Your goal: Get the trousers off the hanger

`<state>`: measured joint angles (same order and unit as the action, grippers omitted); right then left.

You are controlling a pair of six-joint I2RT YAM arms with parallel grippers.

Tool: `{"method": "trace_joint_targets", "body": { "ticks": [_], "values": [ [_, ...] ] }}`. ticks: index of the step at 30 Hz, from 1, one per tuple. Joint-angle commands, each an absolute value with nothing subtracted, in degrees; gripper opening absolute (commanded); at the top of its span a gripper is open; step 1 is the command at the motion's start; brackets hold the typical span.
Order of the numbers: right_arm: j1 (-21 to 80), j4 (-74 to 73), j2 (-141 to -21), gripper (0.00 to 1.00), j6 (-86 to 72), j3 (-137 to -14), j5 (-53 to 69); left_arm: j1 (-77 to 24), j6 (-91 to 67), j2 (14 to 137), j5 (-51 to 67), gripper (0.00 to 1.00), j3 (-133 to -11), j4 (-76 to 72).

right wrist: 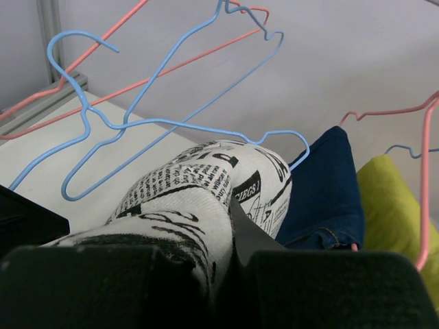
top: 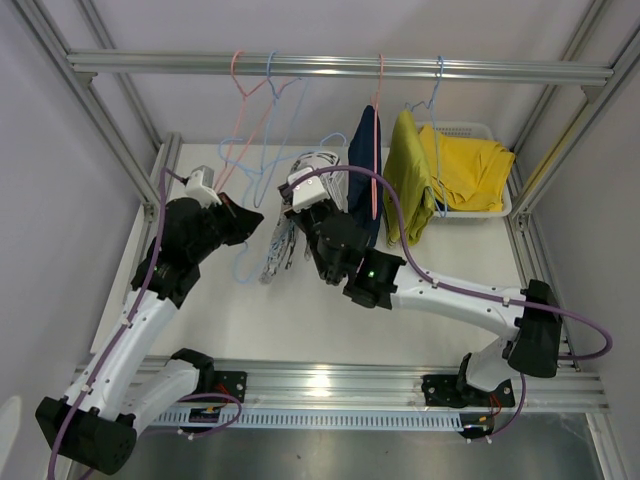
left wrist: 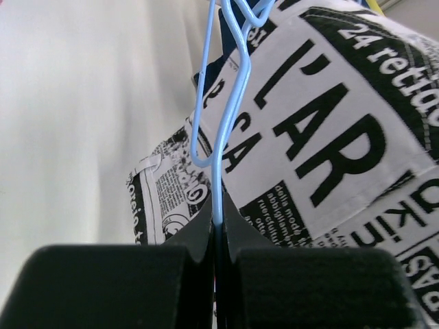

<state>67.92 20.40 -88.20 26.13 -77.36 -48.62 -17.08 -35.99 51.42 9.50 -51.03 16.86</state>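
The black-and-white print trousers (top: 277,248) are draped over a light blue hanger (top: 243,268) that is off the rail (top: 340,68). My left gripper (top: 246,222) is shut on that hanger; in the left wrist view the blue wire (left wrist: 218,205) runs between the closed jaws (left wrist: 218,223), with the print trousers (left wrist: 329,137) just behind. My right gripper (top: 298,212) is shut on the print trousers (right wrist: 206,185), which are pinched between its jaws (right wrist: 230,226). The blue hanger (right wrist: 137,123) passes through the fold beyond.
Navy trousers (top: 365,160) hang on a pink hanger (top: 377,130), and mustard-olive trousers (top: 408,180) on a blue hanger (top: 437,95). Yellow trousers (top: 470,165) lie in a white basket (top: 505,205) at the back right. Two empty hangers, pink (top: 237,100) and blue (top: 272,100), hang at the left.
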Motion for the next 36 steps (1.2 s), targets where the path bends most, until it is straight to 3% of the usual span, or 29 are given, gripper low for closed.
{"method": "trace_joint_targets", "body": {
  "ticks": [1,36],
  "values": [
    [68.12,25.93,-82.62,0.0,27.6,-80.86,-49.83,-16.52,-35.16,51.5,10.55,0.01,-53.09,14.94],
    [67.06,20.3,-71.54,0.0,31.46,-80.41,-53.44,-16.52,-35.16,51.5,10.63,0.01,-53.09,14.94]
  ]
}}
